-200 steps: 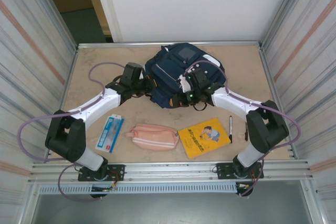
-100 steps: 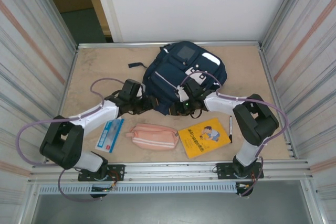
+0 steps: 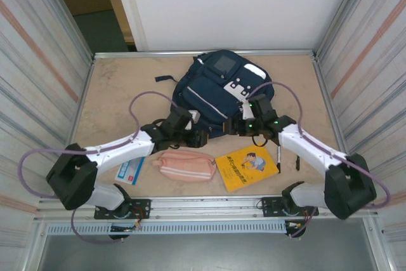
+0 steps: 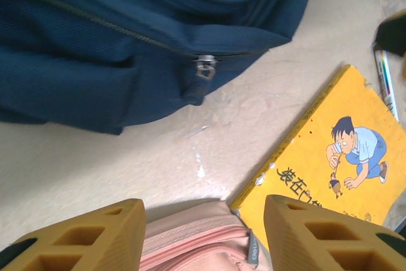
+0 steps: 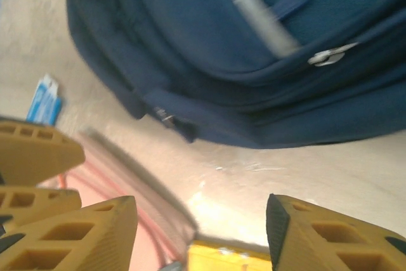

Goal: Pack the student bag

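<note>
Student bag (image 3: 222,93) lies flat at the far middle of the table (image 3: 114,87), grey front patch up, its near edge facing the arms. Both arms reach in twd that edge. The left gripper (image 3: 202,136) hangs just off the bag's near-left corner, above the strip of table btwn bag & pouch, fingers spread w/ nothing btwn them. The right gripper (image 3: 240,125) is at the near-right edge, likewise parted & empty; it's close to the fabric, but can't tell if it touches. Everything that prob goes in is out on the table, in a row nr the arm bases: yellow book (image 3: 247,165) right of centre, pink pouch (image 3: 187,165) just beside it on the left, blue flat pack (image 3: 129,171) further left & partly under the left arm, pen (image 3: 278,155) just right of the book. Smallest clue is the zip pull (image 4: 204,68) in the left wrist view: it sits on a zip line that looks shut, and no open mouth shows on the bag from above. So my read is approx zero progress on the packing itself: no compartment open, no item inside as far as can be seen. Left to do, prob: grab a pull, open the zip, hold the mouth apart, load the 4 items one by one, then zip up.
</note>
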`<action>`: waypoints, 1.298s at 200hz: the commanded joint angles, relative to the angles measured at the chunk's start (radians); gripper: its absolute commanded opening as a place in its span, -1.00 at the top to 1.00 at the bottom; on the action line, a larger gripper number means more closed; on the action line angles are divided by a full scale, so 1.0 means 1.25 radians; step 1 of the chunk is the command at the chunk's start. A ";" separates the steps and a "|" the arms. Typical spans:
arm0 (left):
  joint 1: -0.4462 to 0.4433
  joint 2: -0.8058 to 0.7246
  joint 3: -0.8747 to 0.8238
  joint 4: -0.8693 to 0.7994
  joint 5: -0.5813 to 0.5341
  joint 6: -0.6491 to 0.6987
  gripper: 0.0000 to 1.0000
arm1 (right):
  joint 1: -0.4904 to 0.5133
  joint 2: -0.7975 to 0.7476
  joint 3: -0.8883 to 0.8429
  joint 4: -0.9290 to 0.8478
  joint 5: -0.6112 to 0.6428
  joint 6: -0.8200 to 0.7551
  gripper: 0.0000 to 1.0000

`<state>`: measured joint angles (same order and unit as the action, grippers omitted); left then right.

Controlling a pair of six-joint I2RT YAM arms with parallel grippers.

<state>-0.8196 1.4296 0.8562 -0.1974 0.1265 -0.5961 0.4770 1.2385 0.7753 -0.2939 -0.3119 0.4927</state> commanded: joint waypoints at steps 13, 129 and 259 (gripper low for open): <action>-0.035 0.109 0.098 -0.022 -0.082 -0.011 -0.01 | -0.042 -0.110 -0.035 -0.050 0.135 -0.004 -0.18; -0.092 0.336 0.257 -0.081 -0.342 -0.204 0.05 | -0.065 -0.193 -0.124 0.057 0.143 0.023 -0.17; -0.100 0.183 0.232 -0.006 -0.155 0.041 1.00 | -0.067 -0.082 -0.018 -0.101 0.130 0.464 -0.59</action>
<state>-0.9421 1.7153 1.1439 -0.2592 -0.1738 -0.6537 0.3985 1.0805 0.6765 -0.3264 -0.1425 0.7952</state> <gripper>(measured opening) 0.065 0.787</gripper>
